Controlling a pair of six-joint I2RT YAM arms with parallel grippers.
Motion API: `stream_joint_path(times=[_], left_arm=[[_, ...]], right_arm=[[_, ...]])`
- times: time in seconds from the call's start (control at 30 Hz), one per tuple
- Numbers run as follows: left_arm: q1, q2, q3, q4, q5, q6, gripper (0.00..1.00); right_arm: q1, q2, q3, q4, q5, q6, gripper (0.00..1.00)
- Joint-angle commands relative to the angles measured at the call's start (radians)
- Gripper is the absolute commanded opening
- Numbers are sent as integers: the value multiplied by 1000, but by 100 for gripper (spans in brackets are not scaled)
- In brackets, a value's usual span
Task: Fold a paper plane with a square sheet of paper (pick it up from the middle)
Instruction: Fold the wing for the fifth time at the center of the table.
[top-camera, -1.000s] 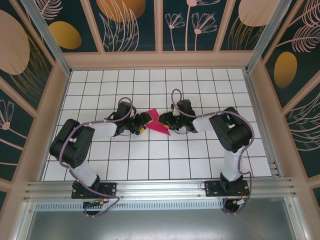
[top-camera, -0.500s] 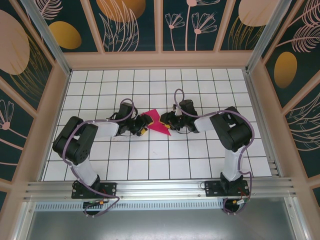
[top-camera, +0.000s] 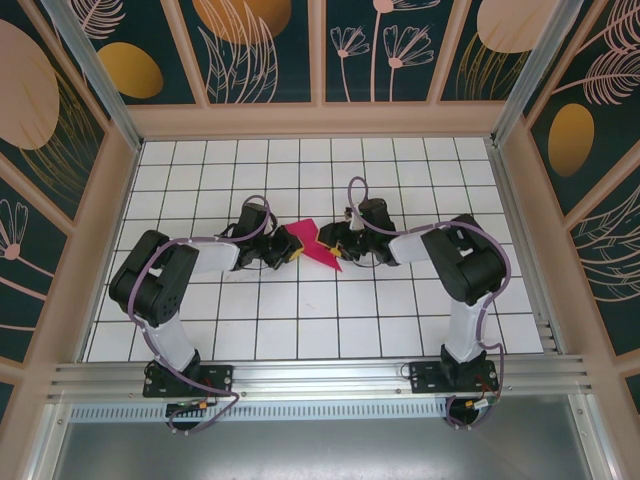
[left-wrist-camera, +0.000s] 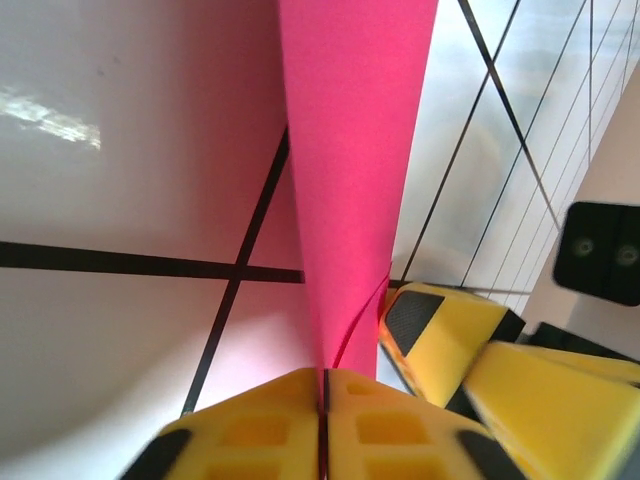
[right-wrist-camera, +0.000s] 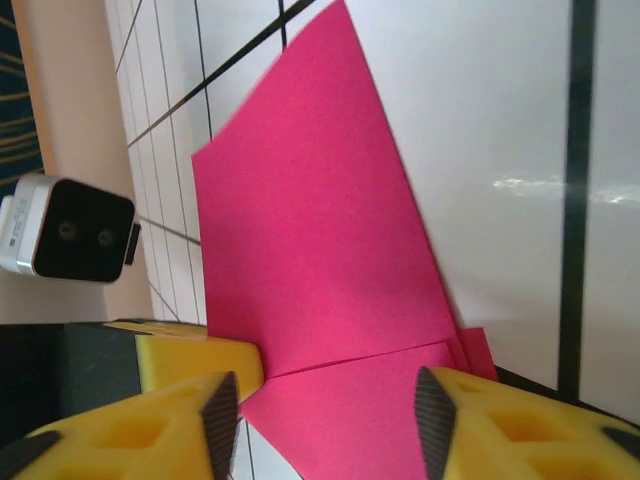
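There is one folded pink paper (top-camera: 312, 240), in the middle of the table between two grippers. The left wrist view shows the left gripper (left-wrist-camera: 323, 395) with its yellow fingers pinched tight on the paper's edge. The right wrist view shows the right gripper (right-wrist-camera: 328, 420) with its fingers wide apart over a fold line. The tiled table (top-camera: 300, 330) has room all round, and the walls are well apart from the paper.

Surface (top-camera: 300, 330): glossy white tiles with thin black grid lines. It lies directly under my left end effector (top-camera: 290, 252) and right end effector (top-camera: 328, 240) and runs out on every side of them.

Enclosure walls (top-camera: 265, 50): dark teal panels printed with leaves and flowers, in a peach frame, standing beyond and to either side of both.

Aluminium rail (top-camera: 320, 375): behind both, along the surface's near edge.
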Motion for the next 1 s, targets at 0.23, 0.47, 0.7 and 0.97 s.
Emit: stream_joint_path(times=[0.23,0.47,0.7,0.97], left_arm=[[-6,-11,36,-36,-21,13,0],[-6,-22,59,-76,-18,-3,0],[-6,-22,87,-114,-15,-5,1],[-6,-22,100,-136,-13,-9,1]], right_arm=[[51,-224,-19,-141,271,-448,74],[148,-290,-142,-15,416,-755,71],[229,-286,-252,158,439,-991,71],[291,-167,-226,232,587,-1116,61]])
